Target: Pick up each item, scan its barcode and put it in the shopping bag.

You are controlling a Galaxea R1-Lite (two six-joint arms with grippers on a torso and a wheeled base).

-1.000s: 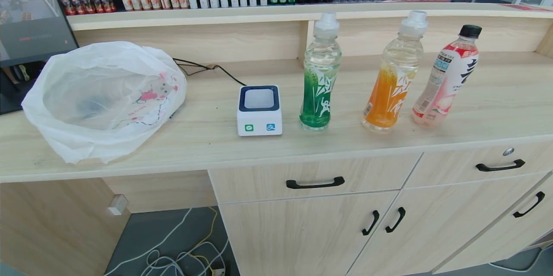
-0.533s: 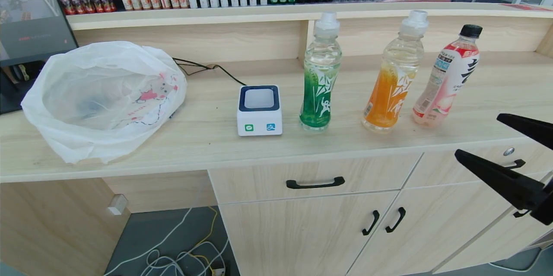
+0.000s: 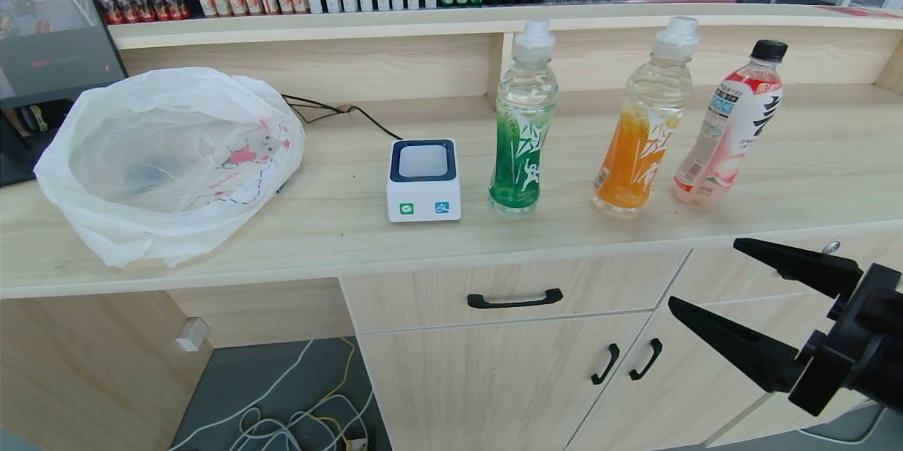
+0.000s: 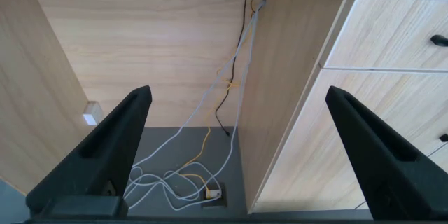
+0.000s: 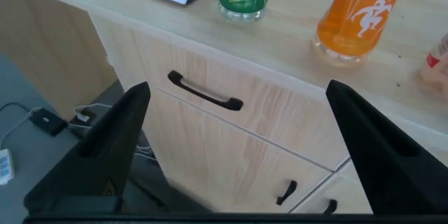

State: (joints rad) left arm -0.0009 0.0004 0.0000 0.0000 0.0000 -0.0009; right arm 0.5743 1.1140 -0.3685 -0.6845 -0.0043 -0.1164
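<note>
Three bottles stand upright on the bench (image 3: 338, 225), all to the right of the scanner (image 3: 423, 179). The green bottle (image 3: 523, 128) is just beside the scanner, clear at the top with a white cap and a green sleeve with white figures. The orange bottle (image 3: 638, 133) is next out from the scanner, the same shape and cap, with an orange sleeve. The pink bottle (image 3: 730, 130) is farthest from the scanner, slimmer, with a black cap and a pink and white label. None of the three touches another.

The scanner is a white cube with a dark-framed window on top and two small icons on its front. A black cable (image 3: 338, 112) runs from behind it toward the back of the bench. On the scanner's left, the shopping bag (image 3: 169, 158) lies slumped with its mouth open. It is thin white plastic with a pink print, and I cannot make out the dark smudge inside.

My right fingers (image 3: 734, 345) are spread wide and hold nothing. They hang off the bench's front edge, lower than the scanner and to its right, before the drawer fronts under the orange and pink bottles. My left fingers (image 4: 112, 150) are also wide apart and empty. They sit lower than the scanner, facing the open recess under the bench where loose wires (image 4: 189, 175) lie on the floor.
</note>
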